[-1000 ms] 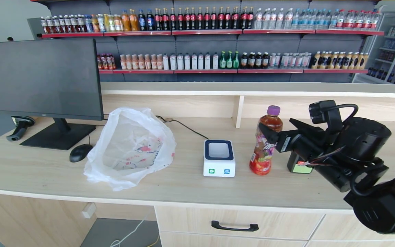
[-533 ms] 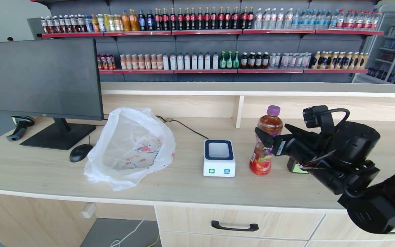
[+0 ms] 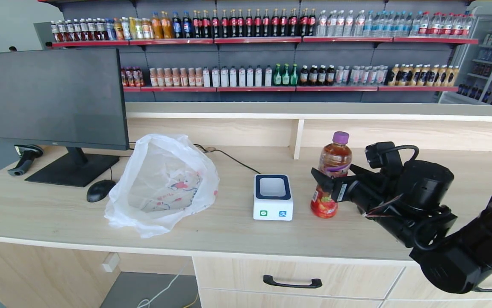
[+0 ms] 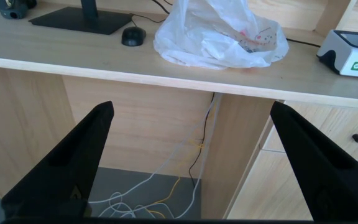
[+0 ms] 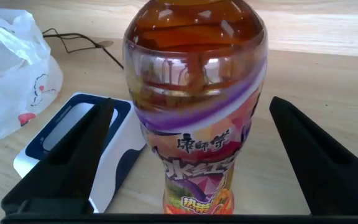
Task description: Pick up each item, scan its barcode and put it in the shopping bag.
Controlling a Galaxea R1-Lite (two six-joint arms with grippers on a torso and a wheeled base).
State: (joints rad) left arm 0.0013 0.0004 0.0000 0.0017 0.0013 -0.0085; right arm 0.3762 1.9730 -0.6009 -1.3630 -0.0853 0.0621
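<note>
A tea bottle [image 3: 334,159] with a purple cap and a colourful label stands upright on the wooden counter [image 3: 228,231], right of the white barcode scanner [image 3: 272,196]. My right gripper [image 3: 329,183] is open at label height, one finger on each side of the bottle [image 5: 197,124], and I cannot tell if the fingers [image 5: 73,168] touch it. The scanner [image 5: 73,149] lies just beyond it. A white plastic shopping bag [image 3: 164,179] sits open left of the scanner. My left gripper [image 4: 191,168] hangs open and empty below the counter's front edge, facing the bag [image 4: 219,31].
A monitor [image 3: 57,94], a mouse [image 3: 99,190] and a handheld scanner [image 3: 25,158] occupy the counter's left end. A cable [image 3: 228,158] runs behind the bag. A raised ledge [image 3: 314,111] and drink shelves [image 3: 254,40] stand behind. Drawers with a handle [image 3: 293,282] are below.
My right arm has moved left and slightly down, bringing its open fingers around the bottle and covering the small green item behind it. Bottle, bag and scanner have not moved.
</note>
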